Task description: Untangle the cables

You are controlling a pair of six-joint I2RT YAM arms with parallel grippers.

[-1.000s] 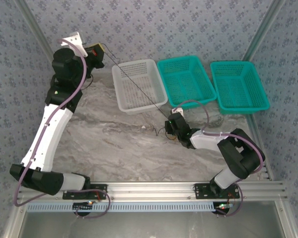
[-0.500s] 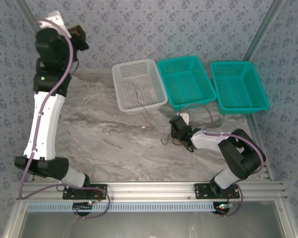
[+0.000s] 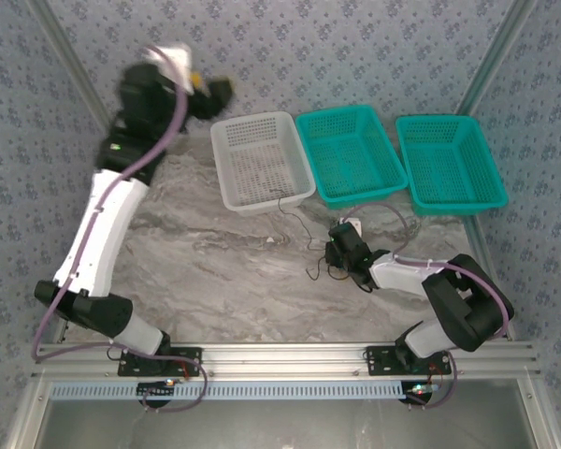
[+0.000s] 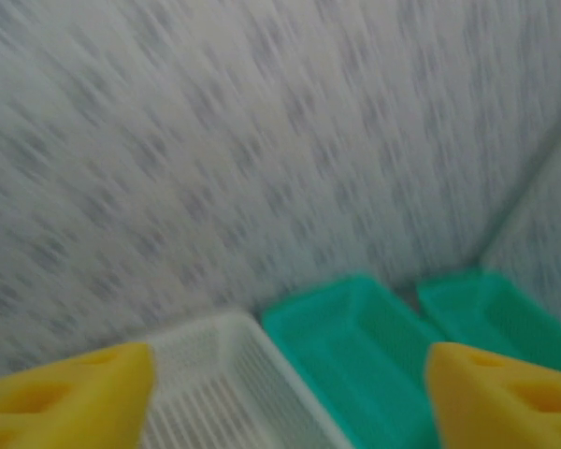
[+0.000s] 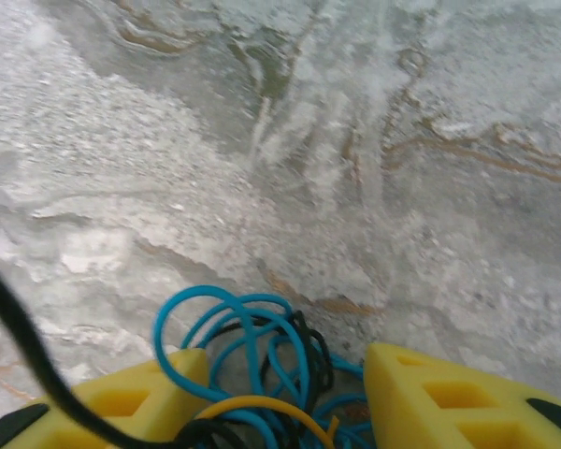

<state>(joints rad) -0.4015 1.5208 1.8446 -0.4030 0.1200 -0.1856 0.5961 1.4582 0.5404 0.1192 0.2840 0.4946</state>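
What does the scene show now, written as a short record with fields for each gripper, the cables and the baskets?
left gripper: open, empty, raised, facing the baskets
right gripper: low over the table, one finger on each side of the cables; grip unclear
cables: blue, black and yellow, tangled at the right gripper, with a black one running out to the white basket
white basket: far side, leftmost of three
middle basket: teal, beside the white one
right basket: teal
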